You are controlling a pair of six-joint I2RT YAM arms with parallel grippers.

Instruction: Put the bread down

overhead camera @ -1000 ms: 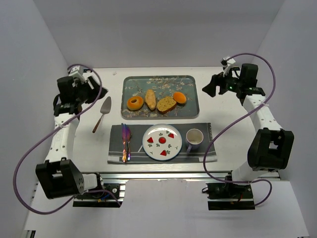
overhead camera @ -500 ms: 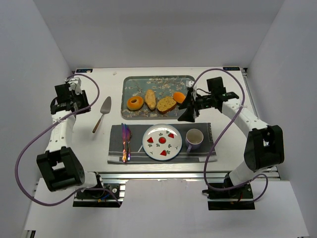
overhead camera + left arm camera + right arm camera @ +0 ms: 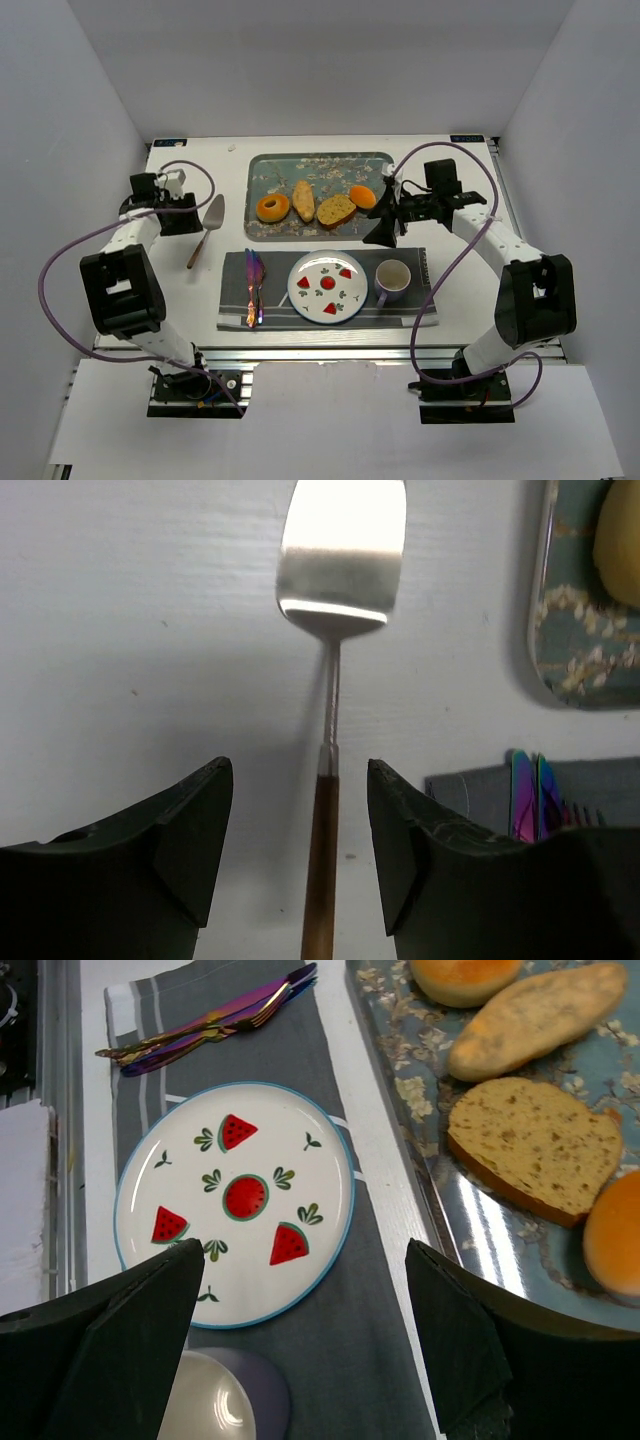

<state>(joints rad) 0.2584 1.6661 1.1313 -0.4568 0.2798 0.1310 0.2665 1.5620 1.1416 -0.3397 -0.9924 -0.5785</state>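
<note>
Right gripper [image 3: 305, 1260] is spread wide, nothing in it, hanging between the tray's near right corner and the mug. The bread [image 3: 272, 207], that little ring bagel, sits on the tray [image 3: 262, 170] well out ahead of its fingers, past the toasted slice [image 3: 535, 1140] and the long loaf [image 3: 540, 1015]. Left gripper [image 3: 298, 775] is spread too, jaws either side of the spatula [image 3: 335, 580] handle, not touching. Bagel looks light and a bit squashy, so I'd pinch gently across one side of the ring

White table [image 3: 220, 170] carries a patterned tray [image 3: 280, 175], grey placemat [image 3: 232, 290] and cake server [image 3: 205, 228]
</note>
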